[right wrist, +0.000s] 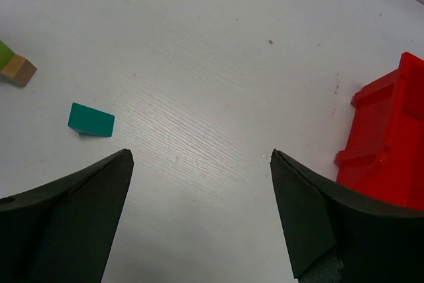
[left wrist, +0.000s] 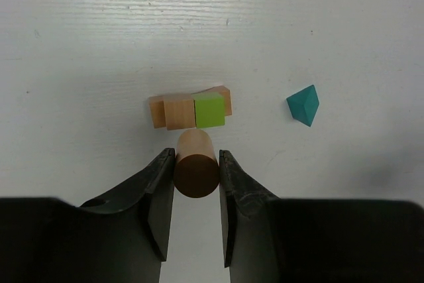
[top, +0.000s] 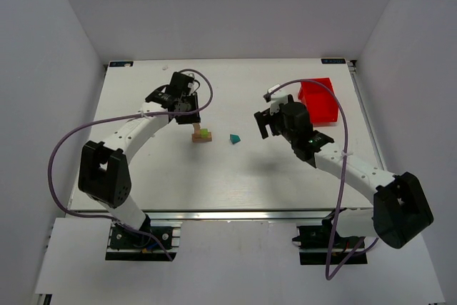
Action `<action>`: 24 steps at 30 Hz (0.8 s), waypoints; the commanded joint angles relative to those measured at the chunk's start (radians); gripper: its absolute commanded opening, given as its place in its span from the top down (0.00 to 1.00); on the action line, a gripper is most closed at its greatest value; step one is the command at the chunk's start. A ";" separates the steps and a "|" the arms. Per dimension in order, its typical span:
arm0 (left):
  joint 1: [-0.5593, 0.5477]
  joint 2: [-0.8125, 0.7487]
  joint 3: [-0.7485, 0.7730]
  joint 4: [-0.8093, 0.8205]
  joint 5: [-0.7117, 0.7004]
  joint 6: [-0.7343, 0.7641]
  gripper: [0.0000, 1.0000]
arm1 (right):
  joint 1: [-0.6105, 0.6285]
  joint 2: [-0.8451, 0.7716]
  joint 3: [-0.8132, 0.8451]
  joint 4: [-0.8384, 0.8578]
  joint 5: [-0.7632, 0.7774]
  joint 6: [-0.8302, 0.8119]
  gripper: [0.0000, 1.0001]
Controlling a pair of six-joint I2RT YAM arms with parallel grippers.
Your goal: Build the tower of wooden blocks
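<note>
The wood block tower [left wrist: 189, 111] is a low cluster of tan blocks with a lime-green cube [left wrist: 209, 111] on its right side; it shows in the top view [top: 201, 134] left of centre. A teal block [left wrist: 303, 105] lies apart to its right, also in the top view [top: 233, 138] and the right wrist view [right wrist: 91, 120]. My left gripper [left wrist: 196, 167] is shut on a tan wooden cylinder [left wrist: 196, 164], held just short of the cluster. My right gripper [right wrist: 199, 170] is open and empty, above bare table right of the teal block.
A red plastic bin [top: 318, 101] stands at the table's right side, close to my right gripper, and shows at the right edge of the right wrist view [right wrist: 387, 147]. Purple cables loop over both arms.
</note>
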 commanded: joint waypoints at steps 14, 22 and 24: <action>-0.018 -0.018 -0.057 0.143 -0.020 -0.014 1.00 | -0.008 -0.032 0.000 0.058 0.031 0.008 0.11; -0.026 0.020 -0.034 0.112 -0.040 -0.006 1.00 | -0.008 -0.037 0.003 0.049 0.031 0.002 0.11; -0.027 0.039 -0.025 0.097 -0.055 -0.010 1.00 | -0.008 -0.035 0.003 0.049 0.031 0.002 0.11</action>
